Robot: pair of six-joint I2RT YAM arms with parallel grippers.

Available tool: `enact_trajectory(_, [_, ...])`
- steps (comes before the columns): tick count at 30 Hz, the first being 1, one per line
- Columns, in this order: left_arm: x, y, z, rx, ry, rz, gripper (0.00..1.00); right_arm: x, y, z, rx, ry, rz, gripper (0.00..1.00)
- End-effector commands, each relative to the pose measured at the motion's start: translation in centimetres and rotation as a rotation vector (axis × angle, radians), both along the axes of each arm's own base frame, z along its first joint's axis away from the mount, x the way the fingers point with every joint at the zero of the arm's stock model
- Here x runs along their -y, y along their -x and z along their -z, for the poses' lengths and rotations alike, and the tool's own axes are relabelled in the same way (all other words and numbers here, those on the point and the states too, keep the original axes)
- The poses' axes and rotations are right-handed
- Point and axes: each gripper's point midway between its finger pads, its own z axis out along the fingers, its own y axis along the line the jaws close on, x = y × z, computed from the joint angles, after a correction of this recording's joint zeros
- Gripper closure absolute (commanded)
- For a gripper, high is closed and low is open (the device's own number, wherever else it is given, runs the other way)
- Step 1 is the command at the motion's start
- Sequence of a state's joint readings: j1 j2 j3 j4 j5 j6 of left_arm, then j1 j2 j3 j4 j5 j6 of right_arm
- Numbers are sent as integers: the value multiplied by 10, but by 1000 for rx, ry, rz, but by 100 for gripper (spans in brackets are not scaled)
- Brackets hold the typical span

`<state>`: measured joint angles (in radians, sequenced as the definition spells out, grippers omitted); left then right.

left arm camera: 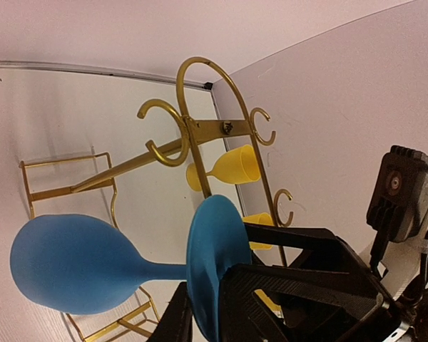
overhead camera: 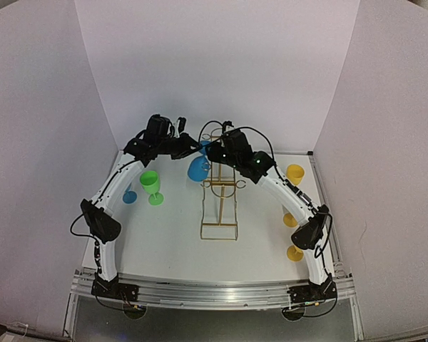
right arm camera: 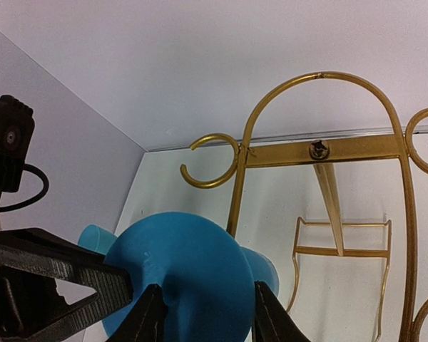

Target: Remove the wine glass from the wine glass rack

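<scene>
A blue wine glass (overhead camera: 197, 169) hangs bowl-down just left of the top of the gold wine glass rack (overhead camera: 220, 206). My left gripper (left arm camera: 205, 317) is shut on the rim of its round foot (left arm camera: 214, 256), with the bowl (left arm camera: 71, 263) sticking out to the left. My right gripper (right arm camera: 203, 317) is open at the same foot (right arm camera: 185, 271), one finger on each side. The rack's open hook (right arm camera: 210, 167) above the foot is empty. The stem sits in none of the hooks that show on the rack (left arm camera: 200, 132).
A green glass (overhead camera: 152, 187) stands left of the rack, and a blue one (overhead camera: 130, 195) shows partly behind the left arm. Three yellow glasses (overhead camera: 294, 173) are on the right side by the right arm. White walls enclose the table at the back and sides.
</scene>
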<state>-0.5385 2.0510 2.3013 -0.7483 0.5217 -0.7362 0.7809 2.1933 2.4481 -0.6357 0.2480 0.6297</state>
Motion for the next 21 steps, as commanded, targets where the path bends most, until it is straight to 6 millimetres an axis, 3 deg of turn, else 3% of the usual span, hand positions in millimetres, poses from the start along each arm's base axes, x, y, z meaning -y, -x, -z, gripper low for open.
enact_trajectory(1, [6,-1,-8,25,30,13,93,-5,0,4,-6,4,-23,63])
enact_trajectory(4, [3,0,-6,24,17,9,100,-4,0,2,-1,6,-21,63])
enact_trajectory(18, [-6,-2,3,-66,62,3,100,9,6,-4,9,31,0,57])
enact_trajectory(21, [-5,0,-3,-67,89,25,100,12,8,-2,4,38,5,54])
